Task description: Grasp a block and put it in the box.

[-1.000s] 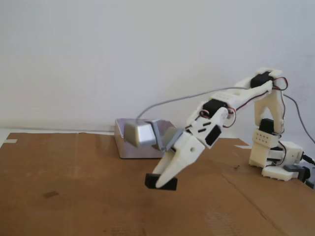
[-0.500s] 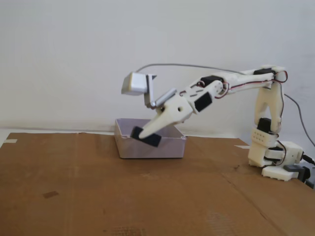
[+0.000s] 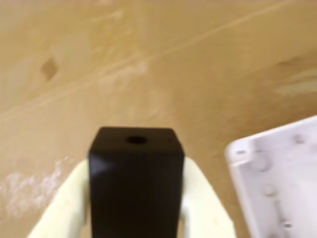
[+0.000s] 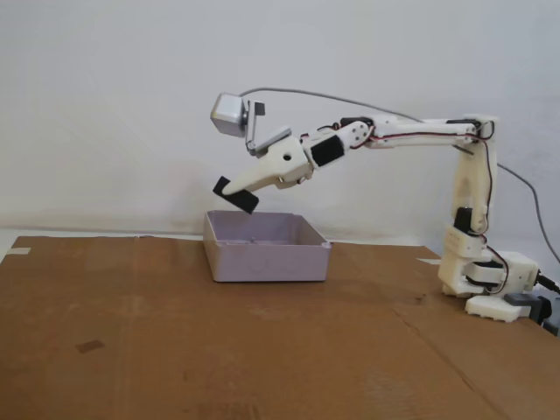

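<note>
1. Step in hand: carry phase. The block [image 4: 235, 195] was already off the table [image 4: 175, 350], clamped in the pincer [image 4: 234, 194] w/ the arm stretched out nearly level in the fixed view.
2. Pincer state: shut on the block. In the wrist view the black brick [image 3: 135, 183] sat between two cream fingers [image 3: 204, 198], one touching each side; small round hole showed on its end face.
3. Block position: in the air, above the box [image 4: 267, 260], over the part nearer the box's left wall as the fixed view showed it. Tilted, not level. Clearly apart from the box rim.
4. Box: pale lilac-grey tray on the cardboard-covered table, toward its back edge. Only its corner [image 3: 277, 178] came into the wrist view, at the lower right; most of that view was bare cardboard.
5. Grey camera cube [image 4: 226, 114] rode above the pincer, cable trailing back along the arm.
6. Next move, my read: the wrist view put the tray off to one side of the block, so alignment over the tray needed a check, maybe a small shift toward its middle. Then lower closer to the floor & open the fingers.
7. Risk, judged: a drop from this height could bounce the block off a low wall.
</note>
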